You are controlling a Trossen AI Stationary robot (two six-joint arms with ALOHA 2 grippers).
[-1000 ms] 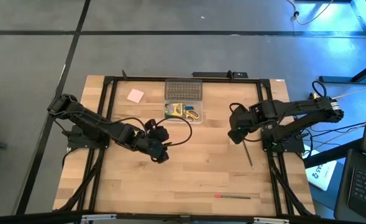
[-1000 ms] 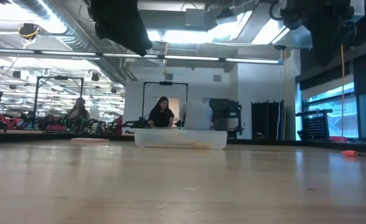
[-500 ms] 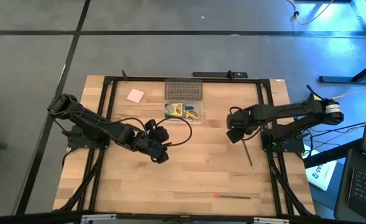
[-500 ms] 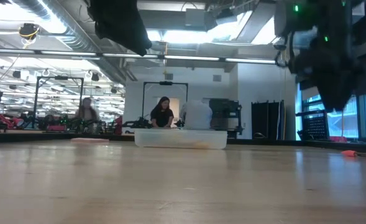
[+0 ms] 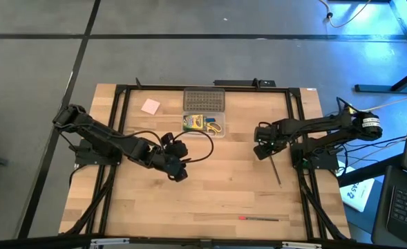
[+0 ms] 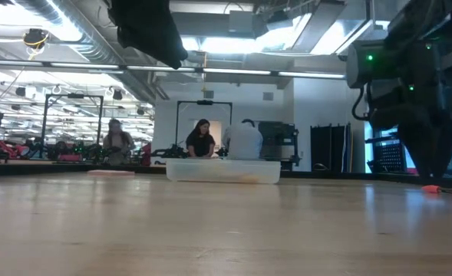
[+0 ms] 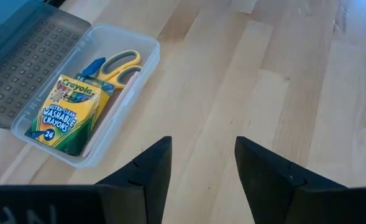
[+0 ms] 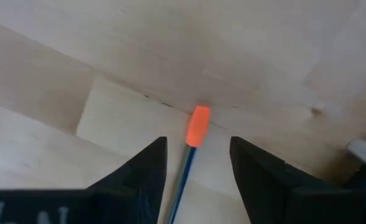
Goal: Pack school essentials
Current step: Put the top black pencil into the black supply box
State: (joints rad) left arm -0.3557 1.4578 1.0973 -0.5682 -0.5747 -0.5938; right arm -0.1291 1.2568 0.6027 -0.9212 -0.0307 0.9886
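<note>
The right arm reaches down lower to the counter (image 5: 210, 187) than a second ago, its elbow still raised. The right gripper (image 5: 261, 149) has come down over the eraser end of the dark pencil (image 5: 276, 169), and in the low view it now hangs far lower than before, close above the wood. Its jaws have parted wider and straddle the pencil's orange eraser (image 8: 199, 126) without touching it. In the room behind, a person (image 6: 118, 140) has walked a little to the right.

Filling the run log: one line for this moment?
left gripper: open, idle mid-table | right gripper: open over pencil | case: crayon box, scissors inside
</note>
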